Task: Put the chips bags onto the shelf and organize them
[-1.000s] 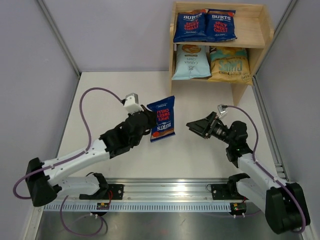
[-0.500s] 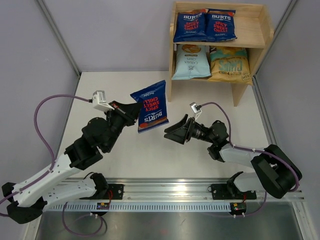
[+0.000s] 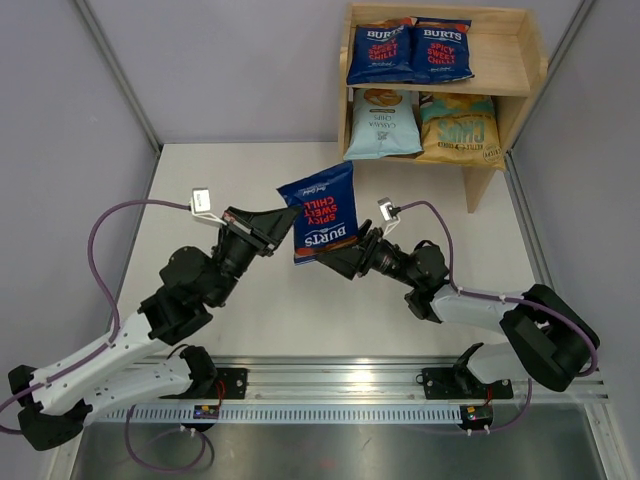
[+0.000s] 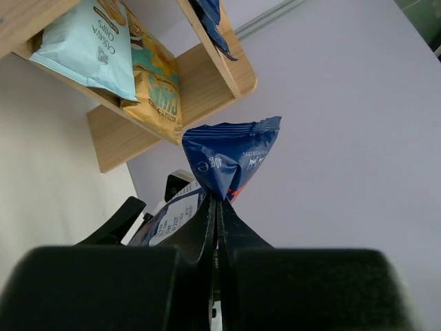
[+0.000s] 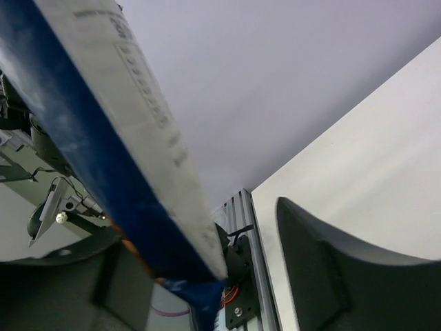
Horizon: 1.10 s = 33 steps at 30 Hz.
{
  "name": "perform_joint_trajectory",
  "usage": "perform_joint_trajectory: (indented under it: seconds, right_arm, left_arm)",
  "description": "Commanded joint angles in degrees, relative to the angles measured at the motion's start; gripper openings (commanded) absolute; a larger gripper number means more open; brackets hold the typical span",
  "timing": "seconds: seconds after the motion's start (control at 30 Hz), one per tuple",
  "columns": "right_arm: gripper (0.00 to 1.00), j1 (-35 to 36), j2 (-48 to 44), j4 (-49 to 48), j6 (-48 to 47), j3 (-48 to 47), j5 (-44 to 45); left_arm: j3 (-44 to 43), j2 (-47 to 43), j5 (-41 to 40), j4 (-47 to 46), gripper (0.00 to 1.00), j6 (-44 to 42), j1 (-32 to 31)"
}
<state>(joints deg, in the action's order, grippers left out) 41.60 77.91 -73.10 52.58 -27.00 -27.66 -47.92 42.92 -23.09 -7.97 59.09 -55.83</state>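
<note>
Handover: mid-air pass of the third Burts bag (image 3: 322, 213) from my left gripper (image 3: 283, 222) to my right gripper (image 3: 345, 262), above the table (image 3: 250, 170).
Left: clamped flat on the bag's edge seam; left wrist view shows the pads pinched tight on the foil.
Right: jaws partly apart, straddling the bag's lower edge; right wrist view shows the bag (image 5: 131, 158) running between them with a clear gap to the right finger (image 5: 331, 269). Not gripping yet.
Shelf (image 3: 520, 60): top tier holds two Burts bags (image 3: 410, 50), lower tier the light blue bag (image 3: 382, 125) and yellow bag (image 3: 459, 128). Free space is top tier, right end.
Doing it well: close right fully on the seam before left lets go; grab deep enough that crinkly foil doesn't slip.
Risk: releasing left early drops the bag.
</note>
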Motion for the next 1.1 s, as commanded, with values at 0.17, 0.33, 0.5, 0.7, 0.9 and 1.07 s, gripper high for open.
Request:
perform_joint_trajectory:
  seconds: [0.17, 0.33, 0.5, 0.7, 0.9, 1.07]
  right_arm:
    - [0.52, 1.3, -3.6, -16.2, -4.4, -1.8, 3.2]
    - [0.44, 1.4, -5.8, -16.0, -5.1, -0.5, 5.3]
    - [0.36, 1.3, -9.1, -14.6, -5.8, 0.6, 7.8]
    - [0.40, 1.4, -12.0, -10.8, -6.4, 0.4, 9.0]
    - [0.36, 1.3, -14.0, -7.9, -7.7, 0.3, 11.3]
    - [0.18, 1.3, -17.5, 2.0, -9.7, -0.5, 14.1]
  left_arm:
    - [3.7, -1.4, -2.7, -6.7, 0.00, 6.6, -0.6]
    - [4.5, -2.0, -5.2, -4.2, 0.00, 7.6, -0.6]
    - [6.5, -3.6, -10.8, 0.2, 0.00, 9.8, -0.6]
    - [7.9, -4.2, -13.7, 2.0, 0.00, 11.1, -0.6]
    - [8.0, -3.1, -12.7, 1.1, 0.00, 11.7, -0.6]
    - [8.8, -3.7, -13.6, 0.3, 0.00, 10.3, -0.6]
